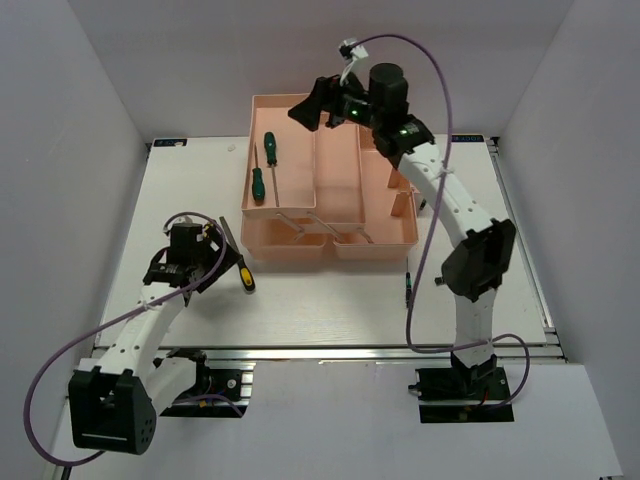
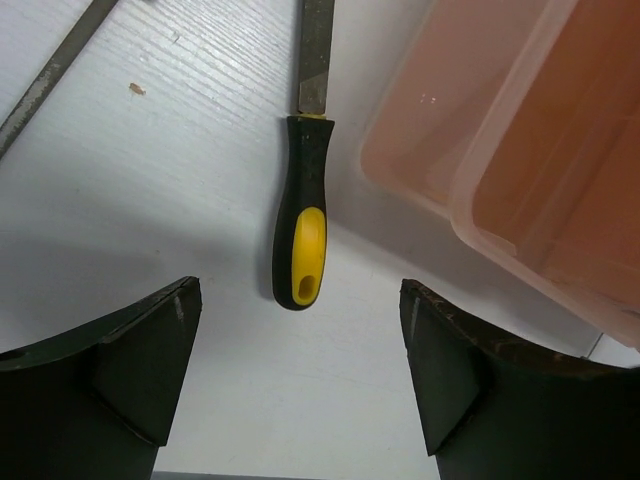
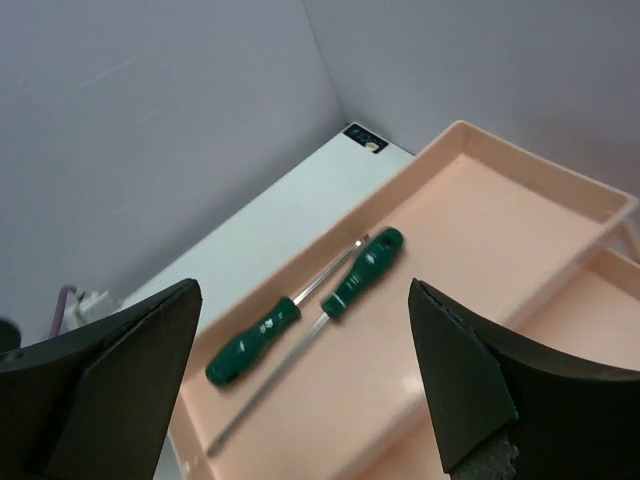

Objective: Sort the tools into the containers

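The salmon-pink toolbox point(image 1: 385, 243) stands open at the table's middle back. Two green-handled screwdrivers point(image 1: 269, 148) point(image 1: 258, 185) lie in its upper left tray; in the right wrist view they show side by side point(image 3: 365, 270) point(image 3: 250, 340). My right gripper point(image 1: 305, 112) point(image 3: 305, 290) is open and empty, hovering above that tray. A yellow-and-black-handled tool point(image 1: 243, 272) point(image 2: 302, 230) with a flat steel shaft lies on the table by the toolbox's front left corner. My left gripper point(image 1: 205, 258) point(image 2: 300, 292) is open just behind the handle's end, not touching it.
A small thin dark screwdriver point(image 1: 408, 287) lies on the table in front of the toolbox's right side. A second grey steel shaft point(image 2: 50, 75) lies left of the yellow-handled tool. The toolbox's lower tray wall point(image 2: 520, 160) is close on the left gripper's right.
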You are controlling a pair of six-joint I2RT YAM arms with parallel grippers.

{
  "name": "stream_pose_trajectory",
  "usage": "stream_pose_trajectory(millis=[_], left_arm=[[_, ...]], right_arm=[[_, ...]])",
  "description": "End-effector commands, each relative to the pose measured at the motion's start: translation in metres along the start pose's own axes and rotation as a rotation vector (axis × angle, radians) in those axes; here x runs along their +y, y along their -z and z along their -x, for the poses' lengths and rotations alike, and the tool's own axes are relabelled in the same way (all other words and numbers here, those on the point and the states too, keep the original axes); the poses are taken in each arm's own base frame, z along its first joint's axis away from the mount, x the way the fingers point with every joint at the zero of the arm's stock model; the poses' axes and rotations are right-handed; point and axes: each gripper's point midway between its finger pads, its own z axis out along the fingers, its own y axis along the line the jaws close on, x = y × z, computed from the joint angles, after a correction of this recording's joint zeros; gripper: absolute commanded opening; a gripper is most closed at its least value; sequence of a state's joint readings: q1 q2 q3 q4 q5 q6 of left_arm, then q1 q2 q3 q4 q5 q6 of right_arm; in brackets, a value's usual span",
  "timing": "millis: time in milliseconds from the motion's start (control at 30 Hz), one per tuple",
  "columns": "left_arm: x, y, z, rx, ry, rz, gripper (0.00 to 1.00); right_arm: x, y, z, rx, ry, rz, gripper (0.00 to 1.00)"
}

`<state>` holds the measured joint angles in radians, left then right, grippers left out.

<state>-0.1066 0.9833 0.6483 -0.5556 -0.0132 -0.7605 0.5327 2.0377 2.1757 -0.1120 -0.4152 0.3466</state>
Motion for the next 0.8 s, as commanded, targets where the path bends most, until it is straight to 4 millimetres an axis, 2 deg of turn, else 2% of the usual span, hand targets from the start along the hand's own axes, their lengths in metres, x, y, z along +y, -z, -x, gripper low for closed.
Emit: stream_pose_trajectory(millis=[0, 67, 100, 133, 167, 200, 233, 267, 300, 333, 367, 400, 433, 533, 567, 700, 767], left_arm=[[-0.008, -0.007, 0.006, -0.018, 0.008, -0.029, 0.89], [-0.007, -0.013, 0.006, -0.008, 0.011, -0.018, 0.84], [-0.005, -0.016, 0.006, -0.008, 0.011, -0.006, 0.77], [-0.006, -0.018, 0.007, -0.005, 0.012, 0.0, 0.73], [-0.004, -0.025, 0.005, 0.01, 0.014, 0.01, 0.7], [-0.004, -0.028, 0.002, 0.024, 0.014, 0.009, 0.67], [-0.003, -0.031, 0.002, 0.027, 0.009, 0.015, 0.65], [-0.004, -0.036, -0.007, 0.072, 0.005, 0.005, 0.65], [-0.004, -0.039, -0.01, 0.089, 0.001, 0.001, 0.65], [-0.005, -0.04, -0.016, 0.115, -0.005, -0.012, 0.68], [-0.006, -0.043, -0.019, 0.123, -0.009, -0.026, 0.7], [-0.004, -0.046, -0.022, 0.136, -0.01, -0.024, 0.73], [-0.006, -0.049, -0.022, 0.131, -0.009, -0.038, 0.75], [-0.004, -0.058, -0.026, 0.131, -0.003, -0.044, 0.78], [-0.003, -0.06, -0.027, 0.133, -0.001, -0.042, 0.78], [-0.002, -0.073, -0.02, 0.115, -0.001, -0.016, 0.77], [0.006, -0.081, -0.019, 0.113, -0.002, 0.036, 0.75]], right_arm=[[0.026, 0.063, 0.068, -0.132, 0.283, 0.06, 0.89], [0.013, 0.087, 0.064, -0.122, 0.321, 0.044, 0.89], [0.016, 0.103, 0.053, -0.121, 0.341, 0.072, 0.89], [0.0, 0.119, 0.047, -0.111, 0.34, 0.061, 0.89], [-0.004, 0.129, 0.038, -0.095, 0.335, 0.071, 0.89], [0.003, 0.147, 0.036, -0.092, 0.341, 0.096, 0.87], [-0.025, 0.158, 0.005, -0.039, 0.285, 0.047, 0.83], [-0.031, 0.167, -0.006, -0.023, 0.269, 0.032, 0.81], [-0.029, 0.181, -0.007, -0.027, 0.276, 0.02, 0.8], [-0.04, 0.188, -0.034, 0.019, 0.249, -0.006, 0.79], [-0.047, 0.198, -0.041, 0.029, 0.249, -0.036, 0.77], [-0.045, 0.206, -0.043, 0.027, 0.268, -0.056, 0.77], [-0.051, 0.212, -0.065, 0.065, 0.241, -0.076, 0.77], [-0.048, 0.222, -0.081, 0.081, 0.223, -0.096, 0.77], [-0.05, 0.225, -0.096, 0.102, 0.201, -0.098, 0.78], [-0.049, 0.23, -0.114, 0.124, 0.169, -0.1, 0.78], [-0.05, 0.231, -0.12, 0.134, 0.159, -0.1, 0.78]])
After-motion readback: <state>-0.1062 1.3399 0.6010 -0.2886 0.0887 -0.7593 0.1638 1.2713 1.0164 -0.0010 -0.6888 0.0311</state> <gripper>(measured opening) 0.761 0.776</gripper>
